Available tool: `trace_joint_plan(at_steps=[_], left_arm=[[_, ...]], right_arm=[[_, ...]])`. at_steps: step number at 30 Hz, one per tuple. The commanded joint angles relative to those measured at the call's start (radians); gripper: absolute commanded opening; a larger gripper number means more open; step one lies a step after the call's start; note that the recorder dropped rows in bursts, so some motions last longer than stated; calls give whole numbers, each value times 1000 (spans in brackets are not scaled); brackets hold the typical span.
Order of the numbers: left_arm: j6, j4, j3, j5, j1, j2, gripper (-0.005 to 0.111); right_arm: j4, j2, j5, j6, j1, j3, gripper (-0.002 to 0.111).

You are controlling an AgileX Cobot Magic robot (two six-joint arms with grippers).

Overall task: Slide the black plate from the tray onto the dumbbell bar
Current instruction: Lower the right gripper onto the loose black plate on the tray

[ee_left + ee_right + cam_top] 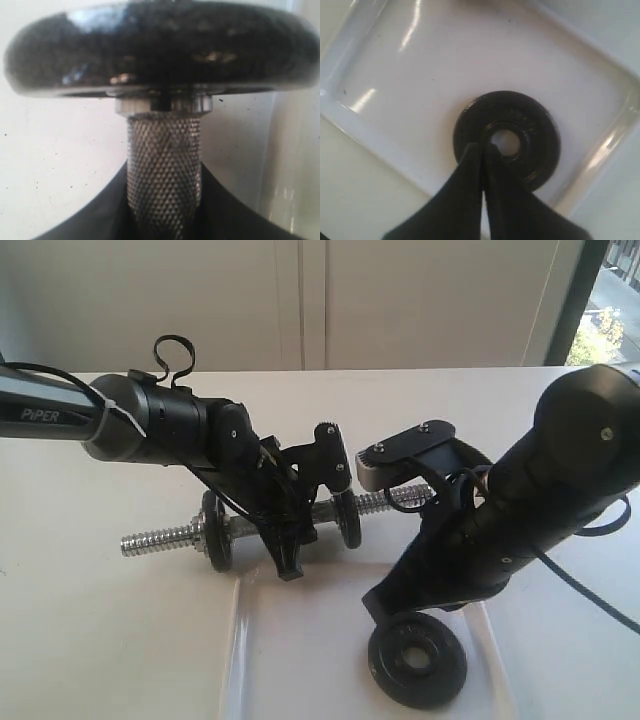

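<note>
The dumbbell bar point(160, 540) lies across the table with a small black disc point(215, 532) on each side of its middle. My left gripper point(285, 550) is shut on the bar's knurled middle point(164, 150), right under one disc point(160, 50). The black plate point(445, 670) lies flat in the white tray point(300, 660), hole up. My right gripper point(383, 605) points down at it. In the right wrist view the right gripper point(482, 147) is shut with nothing between its fingers. Its tips sit over the plate point(540, 145) just beside the hole, inside the tray point(420, 75).
The white table point(80, 640) stretches to the left of the tray. The bar's threaded right end point(400, 498) passes close behind my right arm's wrist. A black cable point(590, 590) trails off the right arm. A pale wall stands behind the table.
</note>
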Motion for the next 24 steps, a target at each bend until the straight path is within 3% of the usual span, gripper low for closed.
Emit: trace_joint_plan(at_steps=[1, 3, 7, 9, 24], left_arm=[[-5, -19, -19, -76, 5, -75, 0], [-5, -19, -19, -78, 5, -77, 0], [-5, -19, -19, -78, 5, -77, 0], [-5, -19, -19, -78, 5, -79, 0], [-5, -19, -19, -70, 5, -99, 0]], right_arm=[[16, 18, 14, -40, 0, -3, 17], [14, 19, -6, -47, 0, 1, 35], [1, 24, -51, -69, 0, 14, 88], [1, 32, -57, -71, 0, 27, 105], [-31, 202, -154, -41, 0, 80, 105]])
